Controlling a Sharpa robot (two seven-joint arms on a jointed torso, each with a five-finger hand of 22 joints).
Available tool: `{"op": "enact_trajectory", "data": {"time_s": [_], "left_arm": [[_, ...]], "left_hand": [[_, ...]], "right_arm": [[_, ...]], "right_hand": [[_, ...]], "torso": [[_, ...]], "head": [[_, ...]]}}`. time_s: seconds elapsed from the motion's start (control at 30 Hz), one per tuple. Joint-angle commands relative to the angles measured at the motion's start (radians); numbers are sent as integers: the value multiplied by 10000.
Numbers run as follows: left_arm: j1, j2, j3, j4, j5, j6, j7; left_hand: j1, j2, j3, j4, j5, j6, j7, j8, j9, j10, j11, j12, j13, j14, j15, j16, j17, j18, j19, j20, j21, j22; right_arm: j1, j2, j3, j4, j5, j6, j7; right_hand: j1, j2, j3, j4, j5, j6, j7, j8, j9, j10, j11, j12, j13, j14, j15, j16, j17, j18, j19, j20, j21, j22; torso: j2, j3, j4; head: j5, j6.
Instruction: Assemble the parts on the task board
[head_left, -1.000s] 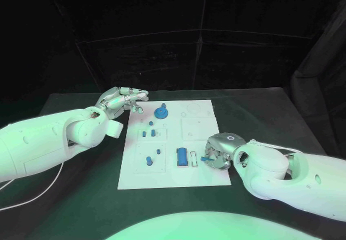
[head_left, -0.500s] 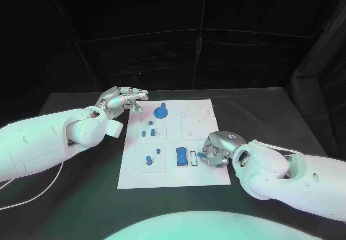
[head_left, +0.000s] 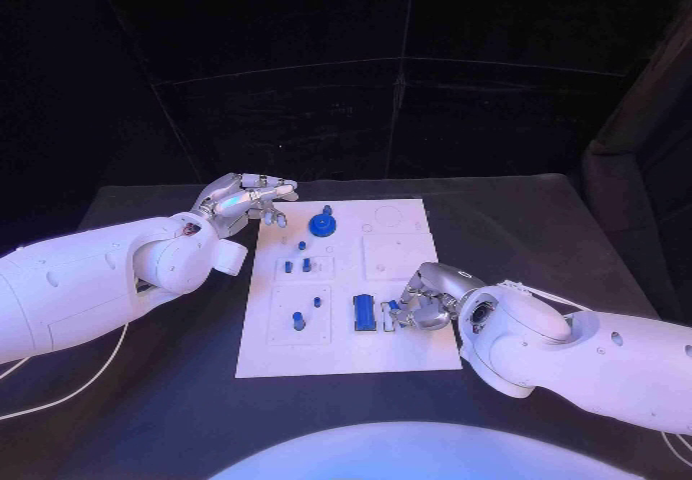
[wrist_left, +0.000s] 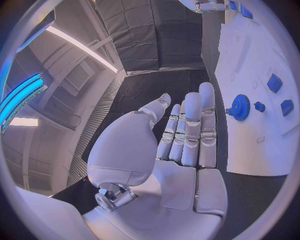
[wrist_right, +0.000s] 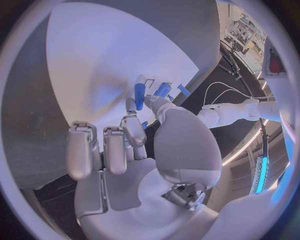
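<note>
The white task board (head_left: 389, 250) lies mid-table. A blue gear (head_left: 323, 224) stands near its far end, with small blue pegs (head_left: 297, 267) further in and a blue block (head_left: 365, 313) toward the near end. My right hand (head_left: 423, 303) hovers over the board's near right part, pinching a small blue part (head_left: 392, 308) just right of the block. In the right wrist view that part (wrist_right: 145, 124) shows between thumb and a finger of the hand (wrist_right: 134, 165). My left hand (head_left: 245, 200) hovers off the board's far left corner, fingers straight, holding nothing; the gear (wrist_left: 239, 106) lies beyond its fingertips.
The black table (head_left: 548, 220) has free room to the right of the board and behind it. A white cable (head_left: 58, 400) trails over the table's near left. My left forearm (head_left: 87, 290) covers the table's left side.
My right hand has moved a little left with the small blue part, closer to the blue block. The left hand has stayed put.
</note>
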Motion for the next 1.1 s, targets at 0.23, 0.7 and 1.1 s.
{"op": "enact_trajectory", "data": {"time_s": [0.23, 0.7, 1.1], "left_arm": [[14, 3, 8, 36, 24, 155, -10], [15, -11, 9, 54, 24, 203, -53], [16, -16, 9, 59, 24, 234, -88]], "left_hand": [[37, 94, -64, -8, 23, -99, 4, 39, 0, -93, -6, 48, -14, -86, -3, 32, -23, 58, 19, 15, -39, -19], [35, 88, -72, -10, 23, -107, 7, 39, -1, -103, -3, 51, -15, -90, -1, 33, -26, 57, 18, 16, -42, -22], [35, 86, -74, -11, 23, -110, 8, 39, -2, -106, -2, 52, -15, -91, 0, 33, -28, 57, 17, 17, -43, -23]], "right_arm": [[13, 172, 0, -109, 1038, 146, -94], [14, 320, 1, -212, 948, -254, -113], [14, 391, 1, -257, 833, -168, -119]], "right_hand": [[-233, 56, -358, 41, 560, 102, -59, 48, 70, 155, 2, 275, 229, 812, -66, 79, 1332, -107, 397, -80, 56, 1164], [-298, 130, -495, 85, 659, 165, -85, 73, 102, 140, -16, 160, 169, 812, -77, 82, 1335, -108, 401, -88, 60, 1173], [-922, 275, -1258, 591, 1060, 330, -151, 178, 214, 179, -66, 116, 198, 813, -112, 96, 1360, -113, 409, -117, 68, 1191]], "torso": [[-3, 0, -16], [-2, 5, -11], [2, 2, -13]], "head": [[21, -27], [43, -22], [39, -17]]}}
